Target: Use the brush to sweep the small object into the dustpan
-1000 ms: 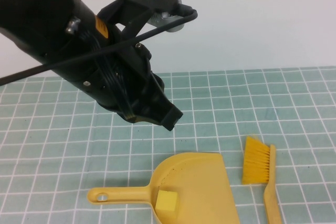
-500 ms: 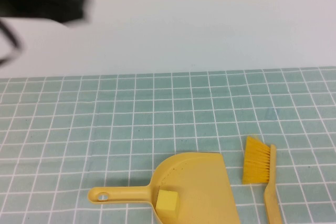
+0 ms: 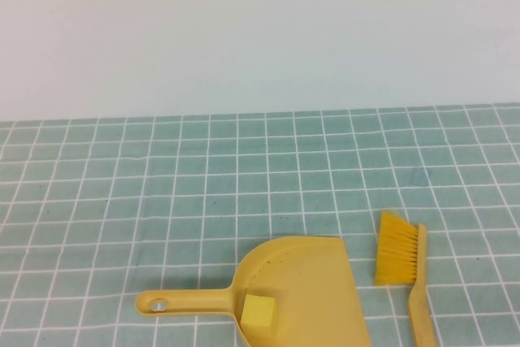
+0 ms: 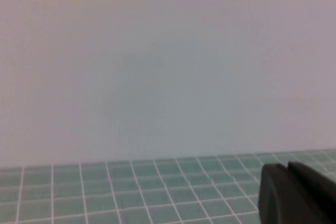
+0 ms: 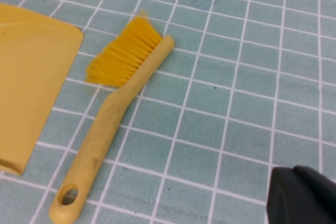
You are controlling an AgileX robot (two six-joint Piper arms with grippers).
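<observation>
The yellow dustpan (image 3: 305, 278) lies on the tiled table near the front edge of the high view, handle pointing left. The small pale-yellow cube (image 3: 259, 311) sits inside it, near the handle end. The brush (image 3: 404, 270) lies flat just right of the dustpan, bristles away from me; nothing holds it. The brush also shows in the right wrist view (image 5: 123, 103), beside the dustpan's edge (image 5: 31, 72). My right gripper (image 5: 295, 174) hovers apart from the brush, fingers together and empty. My left gripper (image 4: 287, 167) faces the wall, fingers together and empty. Neither arm shows in the high view.
Green tiled surface (image 3: 162, 193) with white grid lines runs back to a plain pale wall (image 3: 260, 30). No other objects show on it.
The left arm, which filled the upper left of the high view, has moved sideways out of that view. Dustpan, cube and brush have not moved.
</observation>
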